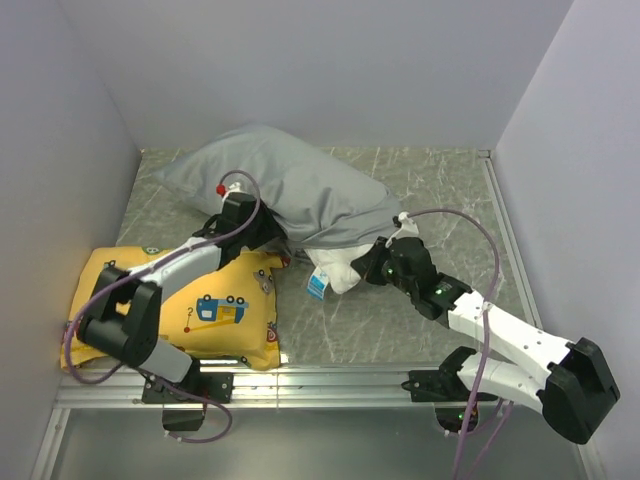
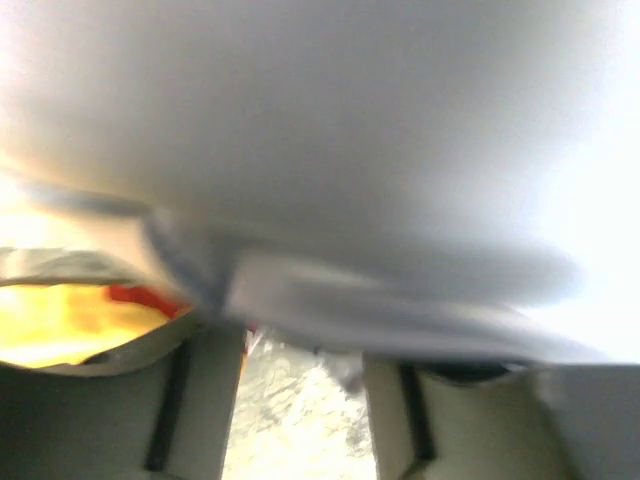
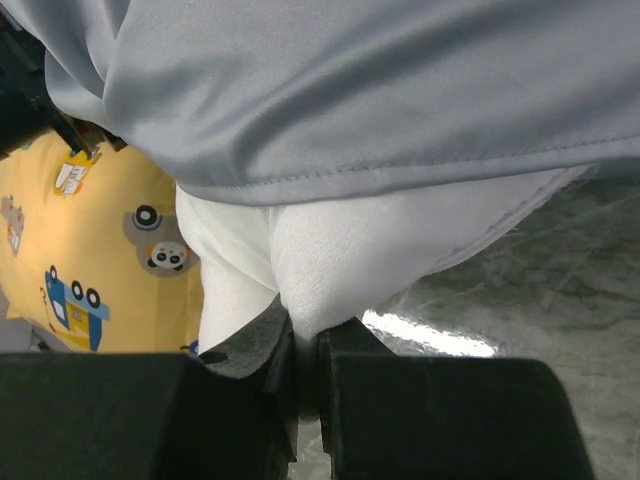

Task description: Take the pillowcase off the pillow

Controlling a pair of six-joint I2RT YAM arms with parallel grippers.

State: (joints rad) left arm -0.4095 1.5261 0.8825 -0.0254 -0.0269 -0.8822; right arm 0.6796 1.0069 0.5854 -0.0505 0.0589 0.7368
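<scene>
Pillowcase [image 1: 280, 180] is lying on the bench [image 1: 440, 200] with its long axis running from far left to near right, and it is covering most of the pillow [image 1: 345, 268]. Its open end is facing near right, where a white corner of the pillow and a small blue-and-white tag [image 1: 318, 285] are poking out past the grey hem.

Right tool [image 1: 368, 262] is reaching in from the near right and is pinching that white corner, its jaws pressing together on the cloth just below the hem. Left tool [image 1: 262, 232] is sitting at the near edge of the pillowcase, left of the opening and over the far edge of the yellow cushion [image 1: 215, 305]. Its wrist view is blurring badly: the jaws are showing a gap with grey fabric lying across their tips, but I cannot tell whether they are gripping it.

Judging from this, the coming move is running along the long axis. With the right tool anchoring the pillow at the mouth, the pillowcase is needing to travel away from it, toward the far left. The left arm is the nearer one to the grey fabric, so the pull is probably falling to it. A slipping pinch on the pillow corner is looking like the main risk.
</scene>
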